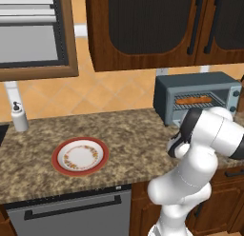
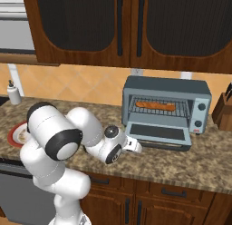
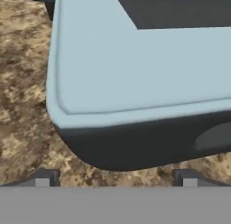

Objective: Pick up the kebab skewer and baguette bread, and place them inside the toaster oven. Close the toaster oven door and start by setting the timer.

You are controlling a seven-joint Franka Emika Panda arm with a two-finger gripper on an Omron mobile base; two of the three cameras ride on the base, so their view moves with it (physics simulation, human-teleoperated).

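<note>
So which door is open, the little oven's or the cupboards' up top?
The toaster oven door is the open one: it lies folded down flat on the counter, showing the rack and bread inside. The dark cupboard doors above are all shut.

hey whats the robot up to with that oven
The baguette bread lies on the rack inside the toaster oven. The toaster oven door hangs open, flat over the counter. The open gripper sits low at the door's front corner, holding nothing. The plate lies to the left.
</note>
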